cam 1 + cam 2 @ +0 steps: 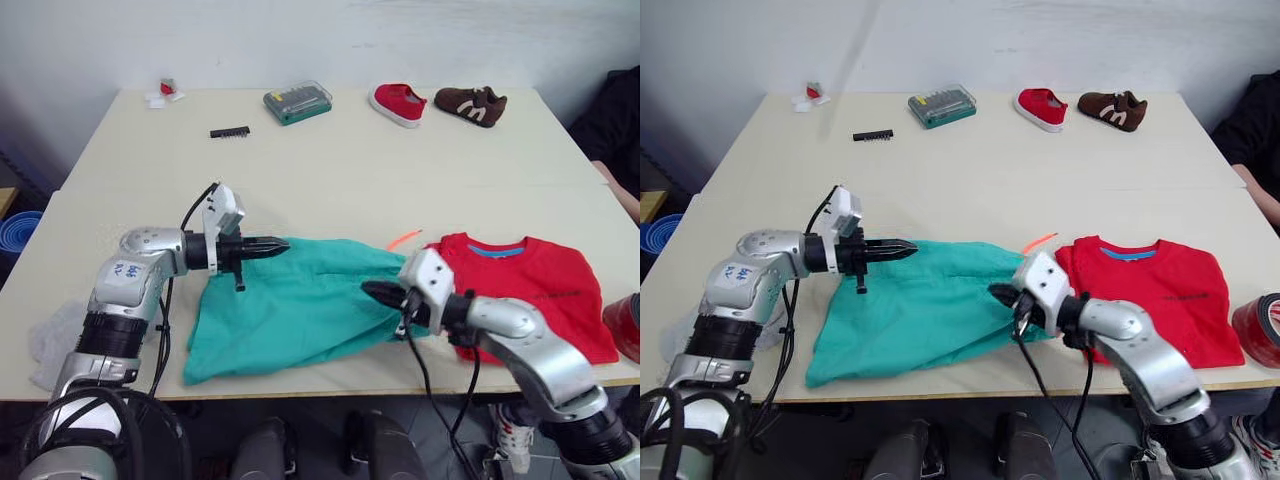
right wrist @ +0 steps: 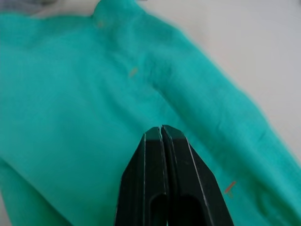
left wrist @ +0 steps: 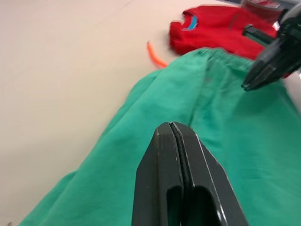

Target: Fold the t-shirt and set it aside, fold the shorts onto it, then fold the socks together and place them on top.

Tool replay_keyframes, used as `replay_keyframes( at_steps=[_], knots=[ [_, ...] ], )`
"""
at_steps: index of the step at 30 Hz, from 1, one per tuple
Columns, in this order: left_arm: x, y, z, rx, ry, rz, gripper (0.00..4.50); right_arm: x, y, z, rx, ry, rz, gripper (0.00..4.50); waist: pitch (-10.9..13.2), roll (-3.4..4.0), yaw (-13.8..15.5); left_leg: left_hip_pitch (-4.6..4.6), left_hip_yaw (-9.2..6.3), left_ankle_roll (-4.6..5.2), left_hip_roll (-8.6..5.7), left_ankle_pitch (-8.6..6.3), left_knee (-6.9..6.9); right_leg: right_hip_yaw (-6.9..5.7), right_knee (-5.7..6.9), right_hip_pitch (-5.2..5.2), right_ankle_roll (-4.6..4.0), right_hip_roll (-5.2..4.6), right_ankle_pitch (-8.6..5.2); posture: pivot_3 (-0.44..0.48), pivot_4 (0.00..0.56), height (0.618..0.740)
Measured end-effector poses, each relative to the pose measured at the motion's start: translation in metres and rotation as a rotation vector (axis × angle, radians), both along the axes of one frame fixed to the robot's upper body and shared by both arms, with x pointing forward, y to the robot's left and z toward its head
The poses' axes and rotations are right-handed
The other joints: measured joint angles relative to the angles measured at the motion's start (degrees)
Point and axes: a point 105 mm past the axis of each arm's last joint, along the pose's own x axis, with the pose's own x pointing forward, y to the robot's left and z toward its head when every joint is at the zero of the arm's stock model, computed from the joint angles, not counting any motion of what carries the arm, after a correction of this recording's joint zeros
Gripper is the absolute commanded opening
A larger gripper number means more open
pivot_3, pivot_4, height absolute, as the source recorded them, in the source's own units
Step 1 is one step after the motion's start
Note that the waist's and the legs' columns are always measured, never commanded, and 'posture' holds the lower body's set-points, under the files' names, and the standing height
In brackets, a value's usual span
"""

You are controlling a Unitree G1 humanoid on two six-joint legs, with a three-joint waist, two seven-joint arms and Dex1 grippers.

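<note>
Head views: teal shorts (image 1: 290, 305) spread flat near worktop's (image 1: 330, 170) front edge, red t-shirt (image 1: 530, 290) just beside them twd front right corner. Grey socks (image 1: 50, 340) at front left corner. Left hand (image 1: 272, 246) over shorts' far edge, right hand (image 1: 378, 292) over waistband end.

L wrist: fingers pressed together, nothing pinched, above shorts.

R wrist: fingers pressed together, empty, above teal fabric.

Far edge: bit case (image 1: 298, 102), red shoe (image 1: 398, 103), brown shoe (image 1: 471, 105), maybe comb (image 1: 229, 132).
</note>
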Motion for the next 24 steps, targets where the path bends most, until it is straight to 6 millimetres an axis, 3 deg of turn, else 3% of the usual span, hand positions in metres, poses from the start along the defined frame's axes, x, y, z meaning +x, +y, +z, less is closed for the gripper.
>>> replay_keyframes(
  at_steps=[4, 8, 12, 15, 18, 22, 24],
  knots=[
    [0.016, 0.016, -0.042, 0.125, 0.064, 0.064, 0.00, -0.002, -0.003, -0.023, -0.103, 0.022, -0.002, 0.05, 0.01, -0.02, -0.27, -0.22, 0.04, 0.00, 0.05, 0.00, 0.00, -0.04, -0.04, -0.24, 0.01, 0.07, 0.00, 0.000, 0.150, 0.740],
    [0.041, 0.033, -0.034, 0.212, -0.045, 0.151, 0.00, -0.013, -0.020, -0.026, -0.123, 0.022, -0.039, 0.05, -0.02, -0.05, 0.24, -0.28, -0.10, 0.07, 0.06, -0.04, 0.12, -0.15, -0.07, -0.18, 0.03, 0.02, 0.01, 0.000, 0.150, 0.740],
    [0.049, 0.042, -0.022, 0.127, -0.064, 0.214, 0.00, -0.028, -0.032, -0.023, -0.029, 0.059, -0.111, 0.05, 0.00, -0.08, 0.17, -0.38, -0.17, 0.16, 0.06, -0.08, 0.13, -0.18, -0.12, -0.18, 0.09, -0.02, 0.06, 0.000, 0.150, 0.740],
    [0.036, 0.025, 0.003, 0.024, -0.080, 0.072, 0.00, -0.042, -0.032, -0.004, 0.112, 0.077, -0.146, 0.05, 0.00, -0.09, 0.06, -0.65, -0.19, 0.12, 0.06, -0.06, 0.17, -0.20, -0.10, -0.43, 0.10, -0.02, 0.06, 0.000, 0.150, 0.740],
    [-0.007, 0.010, 0.021, -0.010, -0.035, -0.173, 0.00, -0.070, -0.046, 0.011, 0.241, 0.144, -0.202, 0.05, -0.01, -0.07, -0.01, -0.64, -0.20, 0.04, 0.09, -0.04, 0.13, -0.20, -0.02, -0.43, 0.04, 0.09, 0.02, 0.000, 0.150, 0.740],
    [-0.042, -0.011, 0.015, 0.018, 0.034, -0.363, 0.00, -0.089, -0.067, 0.006, 0.307, 0.273, -0.326, 0.05, 0.00, -0.07, -0.03, -0.48, -0.20, 0.16, 0.08, -0.08, 0.15, -0.17, -0.35, -0.12, 0.14, 0.14, 0.05, 0.000, 0.150, 0.740],
    [-0.048, -0.021, 0.004, 0.037, 0.040, -0.405, 0.00, -0.095, -0.072, 0.001, 0.339, 0.329, -0.381, 0.42, 0.00, -0.06, 0.07, -0.36, -0.26, 0.19, 0.09, -0.30, 0.01, -0.12, -0.65, 0.07, 0.07, 0.15, 0.12, 0.000, 0.150, 0.740]
  ],
)
